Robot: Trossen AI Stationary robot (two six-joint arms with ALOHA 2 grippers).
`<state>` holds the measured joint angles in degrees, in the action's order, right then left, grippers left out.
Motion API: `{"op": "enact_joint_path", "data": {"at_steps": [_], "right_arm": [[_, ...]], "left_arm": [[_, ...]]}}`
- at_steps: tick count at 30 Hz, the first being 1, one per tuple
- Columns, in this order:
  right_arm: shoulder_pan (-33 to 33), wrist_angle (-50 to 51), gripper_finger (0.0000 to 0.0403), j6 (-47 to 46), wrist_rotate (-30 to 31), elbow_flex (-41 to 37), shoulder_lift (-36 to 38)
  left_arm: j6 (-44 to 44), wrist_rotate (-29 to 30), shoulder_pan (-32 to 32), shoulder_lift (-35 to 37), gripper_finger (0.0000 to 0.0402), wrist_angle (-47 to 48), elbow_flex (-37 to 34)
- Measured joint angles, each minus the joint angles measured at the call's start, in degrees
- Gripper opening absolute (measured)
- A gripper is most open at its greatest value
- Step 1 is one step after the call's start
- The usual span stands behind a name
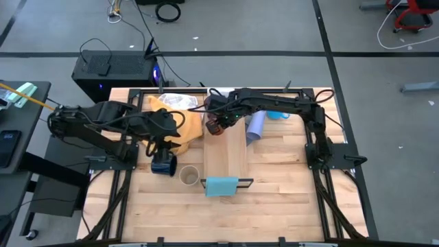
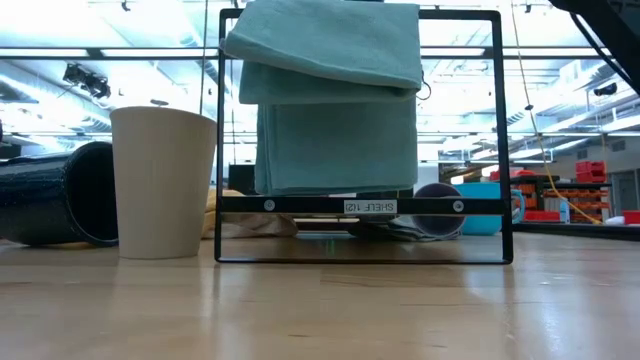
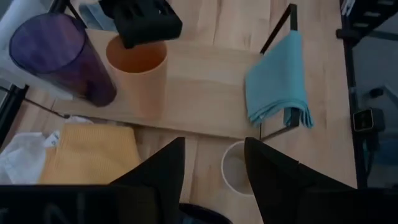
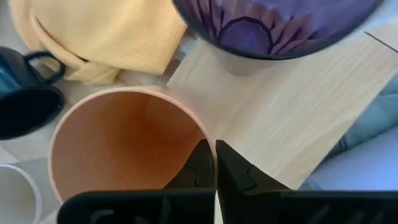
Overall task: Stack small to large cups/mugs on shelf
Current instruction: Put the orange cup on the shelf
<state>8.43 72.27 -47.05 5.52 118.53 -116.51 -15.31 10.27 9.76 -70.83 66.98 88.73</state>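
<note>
The orange cup (image 3: 137,68) is upright at the far end of the light-wood shelf plank (image 1: 226,154), with my right gripper (image 4: 214,163) shut on its rim. My left gripper (image 3: 214,143) hangs open above the navy mug (image 1: 163,165), which lies on its side on the table. The beige cup (image 1: 189,176) stands upright beside that mug. A purple tumbler (image 3: 59,59) lies on its side by the plank's far right edge. A bright blue mug (image 1: 278,114) sits beyond it. My right gripper pinches the orange cup's rim (image 4: 204,138) on one side, one finger inside the cup and one outside. The fingers come from above, pointing steeply down. The cup is upright over the plank's far end; I cannot tell if its base rests there.
A yellow cloth (image 1: 171,113) lies bunched at the far left of the table. A light-blue cloth (image 2: 330,100) hangs over a black rack (image 2: 360,206) at the plank's near end. The middle of the plank is bare.
</note>
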Motion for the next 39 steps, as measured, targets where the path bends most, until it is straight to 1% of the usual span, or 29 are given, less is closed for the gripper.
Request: {"op": "enact_joint_path", "data": {"at_steps": [7,18,24,29,39], "right_arm": [[0.26,5.7,0.0,-1.43,-0.07,0.06,0.6],[0.4,5.53,0.0,-4.31,0.02,0.06,0.29],[0.82,5.44,0.0,-5.91,-0.44,0.06,0.29],[0.77,5.38,0.0,-7.03,-1.18,0.06,0.28],[0.22,4.51,0.0,-7.45,-2.36,-0.03,-2.11]], "left_arm": [[1.03,0.05,0.0,0.07,0.0174,1.12,-0.02],[1.07,0.06,0.0,0.07,0.018,1.09,-0.02],[1.15,0.05,0.0,0.07,0.0175,1.07,-0.02],[1.15,0.04,0.0,0.07,0.0178,1.07,-0.04],[1.72,0.04,0.0,0.04,0.0175,1.35,-0.08]]}}
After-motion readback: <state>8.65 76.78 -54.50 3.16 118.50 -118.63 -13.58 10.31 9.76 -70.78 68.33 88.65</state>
